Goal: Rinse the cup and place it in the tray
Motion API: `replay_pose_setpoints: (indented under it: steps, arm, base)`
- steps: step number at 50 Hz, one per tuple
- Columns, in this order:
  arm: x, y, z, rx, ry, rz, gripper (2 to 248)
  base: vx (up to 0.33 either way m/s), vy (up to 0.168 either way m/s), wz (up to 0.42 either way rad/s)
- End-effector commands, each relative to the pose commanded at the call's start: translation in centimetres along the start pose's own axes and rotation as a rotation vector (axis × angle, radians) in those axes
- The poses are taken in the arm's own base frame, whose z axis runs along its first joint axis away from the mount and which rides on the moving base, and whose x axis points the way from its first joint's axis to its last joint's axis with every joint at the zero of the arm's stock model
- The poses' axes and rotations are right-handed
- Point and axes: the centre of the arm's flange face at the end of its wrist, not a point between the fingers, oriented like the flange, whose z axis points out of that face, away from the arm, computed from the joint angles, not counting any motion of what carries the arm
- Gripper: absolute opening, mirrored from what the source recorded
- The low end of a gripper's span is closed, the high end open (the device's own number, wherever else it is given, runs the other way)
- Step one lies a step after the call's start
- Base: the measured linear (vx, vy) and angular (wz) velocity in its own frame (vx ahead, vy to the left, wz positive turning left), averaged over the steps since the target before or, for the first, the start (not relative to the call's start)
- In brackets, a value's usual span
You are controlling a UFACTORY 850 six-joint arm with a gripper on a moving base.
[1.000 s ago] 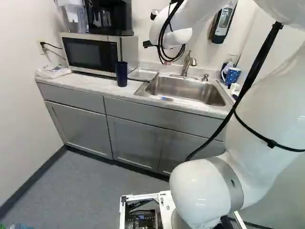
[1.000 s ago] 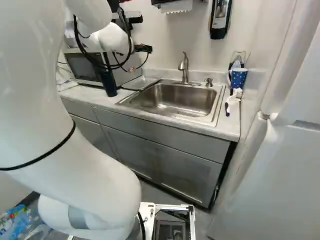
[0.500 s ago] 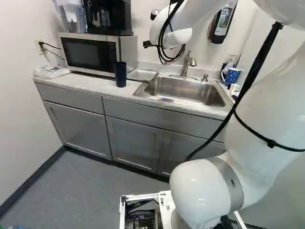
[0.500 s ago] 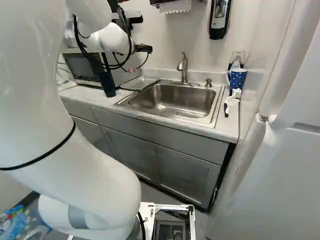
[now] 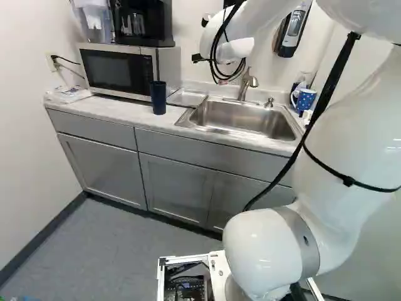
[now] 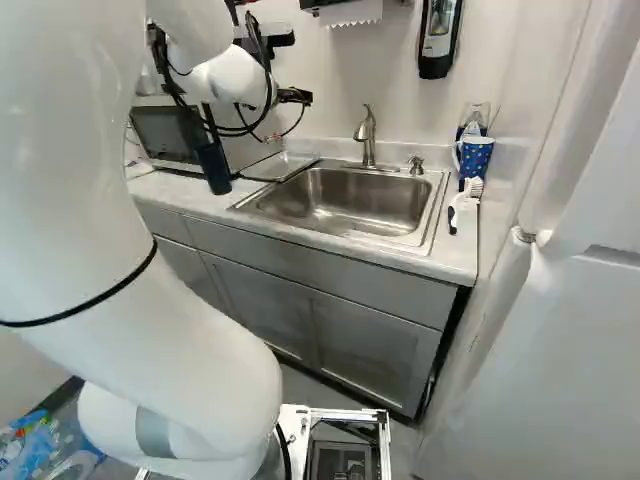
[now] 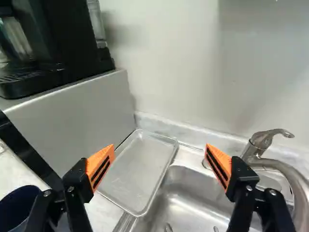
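While the white arm fills the right of the left base view, a dark blue cup stands upright on the light desk to the left of the sink. It is just in front of the right end of the microwave, which carries a black coffee maker. A shallow metal tray lies between microwave and sink, farther back than the cup. The faucet rises behind the basin.

In the right base view, the arm covers the left and the desk's near edge runs past the sink. At the sink's right, toward the far end, stands a blue mug with light dots; a white-bristled brush lies nearer, in front of it. A soap dispenser hangs on the wall above.

In the wrist view, the orange-padded fingers are spread wide, with nothing gripped. Ahead, seen between them, are the tray and part of the sink. The cup sits beside the left finger, on its outer side, only partly visible. The faucet is beyond the right finger, to the right.
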Motion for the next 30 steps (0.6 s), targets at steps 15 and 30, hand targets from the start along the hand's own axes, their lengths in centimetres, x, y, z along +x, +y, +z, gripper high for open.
replay_pose_setpoints:
  steps: [15, 30]
  arm:
    - [0.3, 1.9, 1.7, -0.034, -0.013, 0.008, 247]
    - [0.3, 3.9, 3.5, -0.067, -0.049, 0.018, 247]
  base:
    - [0.0, 0.0, 0.0]
    - [0.0, 0.0, 0.0]
